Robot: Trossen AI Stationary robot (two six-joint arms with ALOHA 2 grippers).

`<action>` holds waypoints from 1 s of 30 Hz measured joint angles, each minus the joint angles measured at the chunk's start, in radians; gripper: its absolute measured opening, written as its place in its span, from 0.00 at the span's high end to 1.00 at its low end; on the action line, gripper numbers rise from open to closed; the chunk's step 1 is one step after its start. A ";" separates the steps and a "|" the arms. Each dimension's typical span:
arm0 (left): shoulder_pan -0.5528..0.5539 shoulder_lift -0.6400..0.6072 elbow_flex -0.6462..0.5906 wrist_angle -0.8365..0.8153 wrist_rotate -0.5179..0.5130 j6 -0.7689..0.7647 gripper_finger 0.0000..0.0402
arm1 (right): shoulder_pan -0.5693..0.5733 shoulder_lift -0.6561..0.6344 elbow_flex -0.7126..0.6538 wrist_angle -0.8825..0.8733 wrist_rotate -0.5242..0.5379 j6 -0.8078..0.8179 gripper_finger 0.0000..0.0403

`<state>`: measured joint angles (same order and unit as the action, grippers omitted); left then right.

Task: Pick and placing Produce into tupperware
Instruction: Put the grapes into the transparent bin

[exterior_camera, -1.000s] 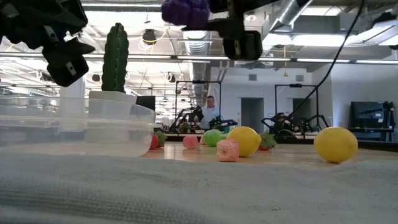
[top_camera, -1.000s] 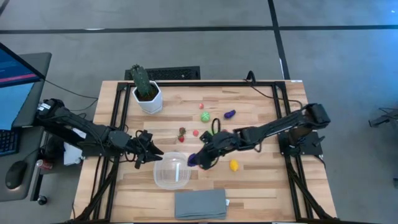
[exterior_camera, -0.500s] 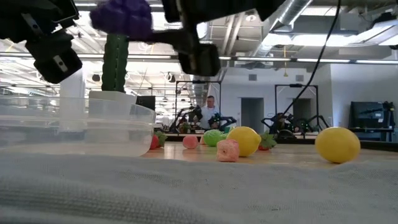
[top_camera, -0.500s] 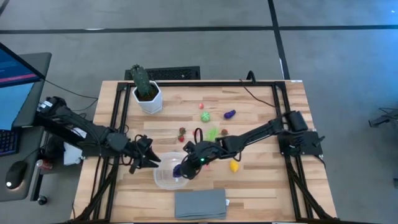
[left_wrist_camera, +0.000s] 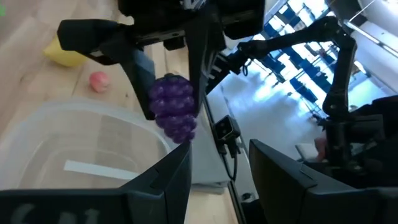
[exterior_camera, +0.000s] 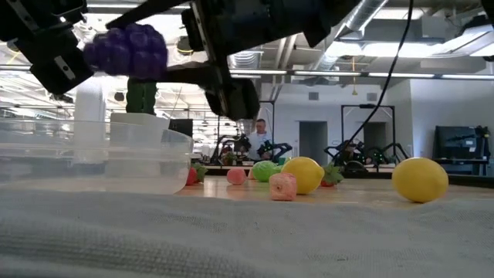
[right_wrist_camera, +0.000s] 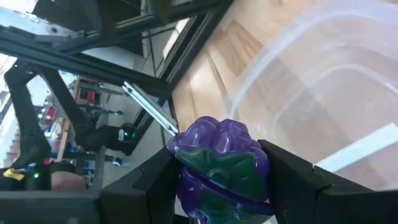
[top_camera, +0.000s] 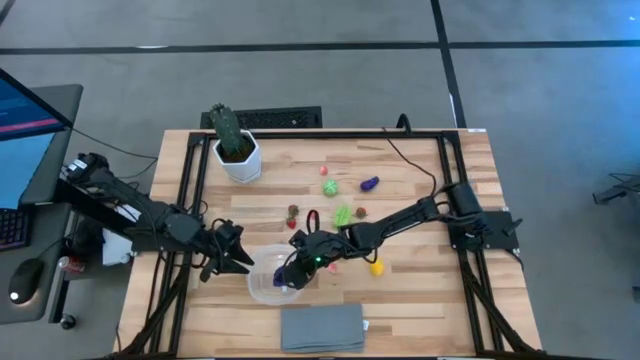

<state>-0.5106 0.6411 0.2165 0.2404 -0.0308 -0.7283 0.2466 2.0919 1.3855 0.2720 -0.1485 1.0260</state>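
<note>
My right gripper [top_camera: 287, 273] is shut on a purple toy grape bunch [exterior_camera: 127, 52] and hangs over the clear tupperware [top_camera: 272, 288], which stands on the table's near middle. The right wrist view shows the bunch [right_wrist_camera: 221, 160] between my fingers, with the tupperware [right_wrist_camera: 323, 93] below. My left gripper [top_camera: 233, 259] is open beside the tupperware's left rim; I cannot tell whether it touches it. Loose produce lies on the boards: a yellow piece [top_camera: 376, 267], a green one [top_camera: 342, 214], a purple one [top_camera: 369, 183], another green one [top_camera: 328, 187]. My right gripper pinches the grape bunch between its two fingers, one finger [right_wrist_camera: 155, 180] on each side of the bunch [right_wrist_camera: 214, 146]. The fingers reach in from the table's right, slanting down. The bunch is lifted clear, above the tupperware's open top [left_wrist_camera: 81, 146].
A green cactus in a white pot [top_camera: 236, 150] stands at the far left of the table. A folded grey cloth [top_camera: 322, 327] lies at the near edge, just before the tupperware. More small produce [exterior_camera: 282, 185] lies right of the tupperware. A black frame rail [top_camera: 190, 190] runs along the table's sides.
My right gripper has carried the grape bunch toward the table's left and near edge, from beside the tupperware's right rim to above its inside, and has come down a little. My left gripper has shifted slightly toward the near edge, staying by the left rim.
</note>
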 joint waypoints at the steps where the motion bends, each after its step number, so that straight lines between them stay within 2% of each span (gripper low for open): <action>1: 0.000 -0.002 0.000 0.000 0.000 0.000 0.63 | 0.000 0.005 0.000 0.001 0.000 0.005 0.43; 24: -0.039 -0.003 0.000 -0.006 -0.035 0.006 0.63 | -0.003 0.026 0.009 -0.034 0.045 0.012 0.44; 30: -0.039 -0.003 0.000 -0.011 -0.036 0.007 0.63 | -0.002 0.026 0.009 -0.032 0.043 -0.032 0.43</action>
<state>-0.5499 0.6384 0.2165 0.2289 -0.0666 -0.7212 0.2443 2.1178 1.3941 0.2395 -0.1051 0.9943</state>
